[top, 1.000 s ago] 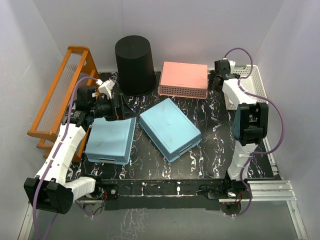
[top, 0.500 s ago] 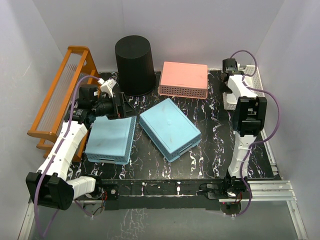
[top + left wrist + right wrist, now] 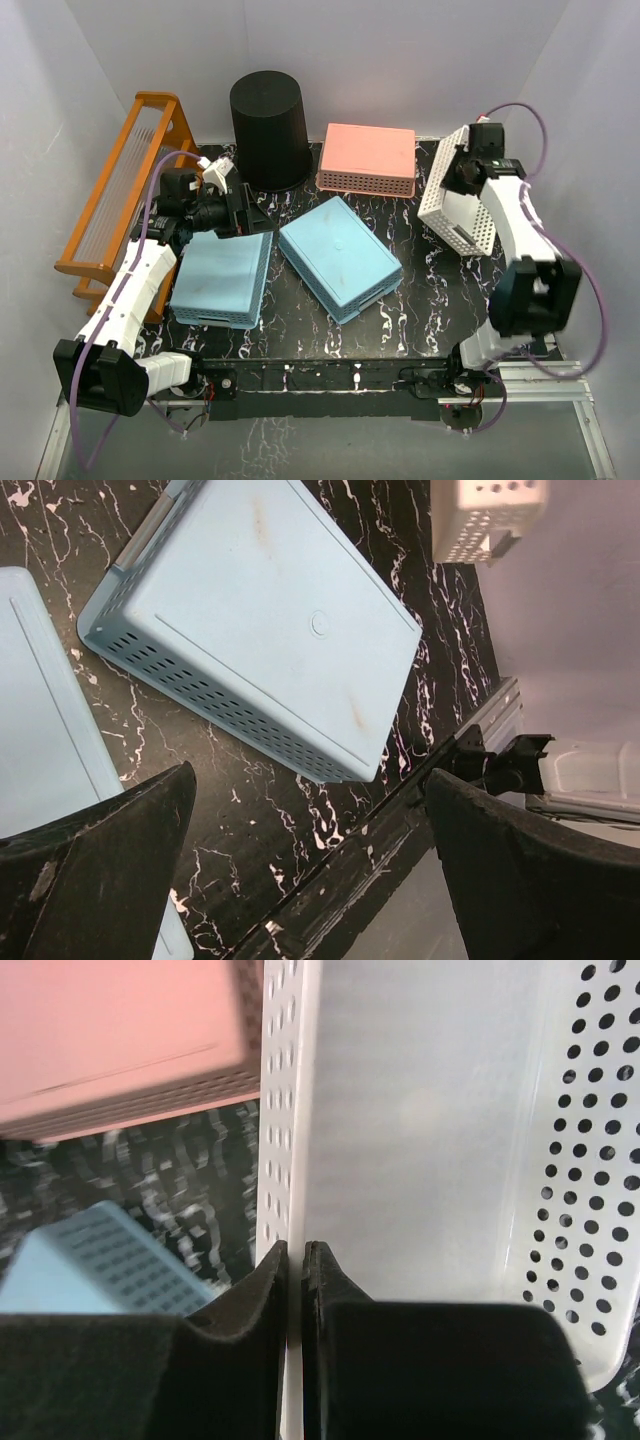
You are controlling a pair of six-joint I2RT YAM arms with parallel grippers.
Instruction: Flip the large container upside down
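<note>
A tall black round bucket stands at the back of the table between the orange rack and the pink basket. My left gripper [image 3: 246, 208] hovers open just in front of the bucket's foot, not touching it. In the left wrist view that gripper [image 3: 308, 780] has nothing between its wide-set fingers, and the bucket is out of frame. My right gripper [image 3: 462, 165] is shut on the side wall of the large container, a white perforated basket [image 3: 455, 215], held lifted and tilted on its edge at the right. The right wrist view shows this gripper [image 3: 296, 1245] pinching the white basket's wall [image 3: 430, 1140].
Two blue baskets lie bottom up, one mid-table [image 3: 340, 255] [image 3: 270, 620] and one at the left [image 3: 222, 280] [image 3: 40, 730]. A pink basket [image 3: 368, 155] [image 3: 110, 1040] lies bottom up at the back. An orange rack [image 3: 120, 195] lines the left edge.
My right gripper closed on the white basket's wall, then lifted it off the right edge and swung it in over the table, tilting it. The left arm barely moved.
</note>
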